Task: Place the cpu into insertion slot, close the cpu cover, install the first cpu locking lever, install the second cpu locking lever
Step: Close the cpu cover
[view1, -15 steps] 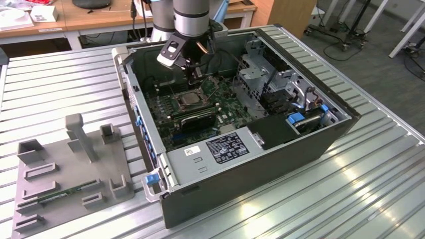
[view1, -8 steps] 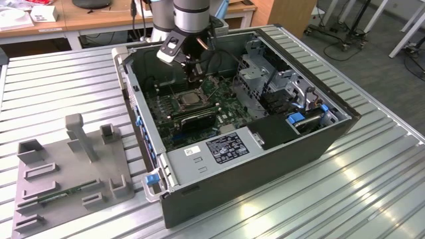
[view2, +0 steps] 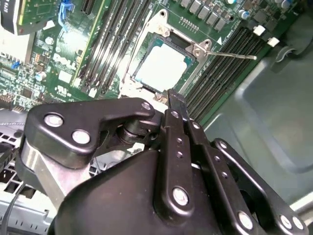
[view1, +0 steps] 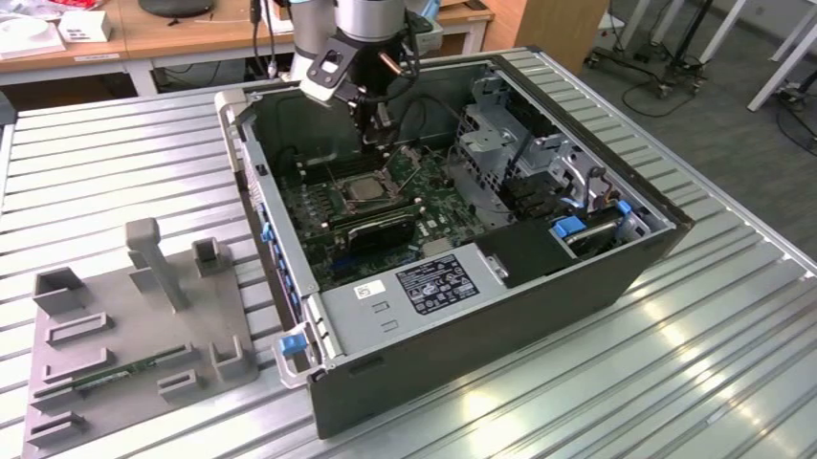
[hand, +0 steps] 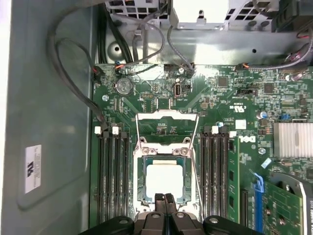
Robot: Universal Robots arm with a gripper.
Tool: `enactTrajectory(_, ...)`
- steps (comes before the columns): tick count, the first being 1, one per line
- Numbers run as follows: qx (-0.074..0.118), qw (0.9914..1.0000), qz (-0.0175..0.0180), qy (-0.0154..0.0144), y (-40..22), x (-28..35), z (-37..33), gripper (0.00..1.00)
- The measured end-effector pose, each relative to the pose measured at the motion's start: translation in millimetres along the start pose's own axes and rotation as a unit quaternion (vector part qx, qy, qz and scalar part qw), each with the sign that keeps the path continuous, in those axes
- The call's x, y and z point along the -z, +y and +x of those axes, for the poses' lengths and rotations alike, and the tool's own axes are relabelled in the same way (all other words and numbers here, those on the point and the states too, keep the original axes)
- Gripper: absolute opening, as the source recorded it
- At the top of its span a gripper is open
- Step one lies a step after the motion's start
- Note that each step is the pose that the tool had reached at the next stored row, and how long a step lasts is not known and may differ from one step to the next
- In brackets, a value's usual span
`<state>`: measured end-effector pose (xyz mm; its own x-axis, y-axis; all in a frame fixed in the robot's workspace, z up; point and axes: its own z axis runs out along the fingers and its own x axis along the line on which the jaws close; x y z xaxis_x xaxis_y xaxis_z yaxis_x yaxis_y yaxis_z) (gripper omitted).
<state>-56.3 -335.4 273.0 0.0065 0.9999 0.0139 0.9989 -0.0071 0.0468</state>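
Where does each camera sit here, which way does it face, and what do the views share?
Exterior view: off the arm, high up, looking down into the open computer case on the slatted table; the arm and its gripper hang over the board.
First wrist view: on the arm, facing squarely onto the green board; the shut fingertips show at the cpu's edge.
Second wrist view: on the arm, looking slantwise along the gripper's black linkage to the cpu.
Shared: all three show the cpu in its socket.
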Motion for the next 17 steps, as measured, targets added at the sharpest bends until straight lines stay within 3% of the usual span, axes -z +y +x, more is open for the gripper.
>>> enactTrajectory(6, 0.000, 1.00000, 0.0000, 0.0001, 4.4, -0.2, 0.1, 0.11)
enactTrajectory(17, 0.000, 1.00000, 0.0008, 0.0001, 30.4, -1.4, 0.2, 0.11)
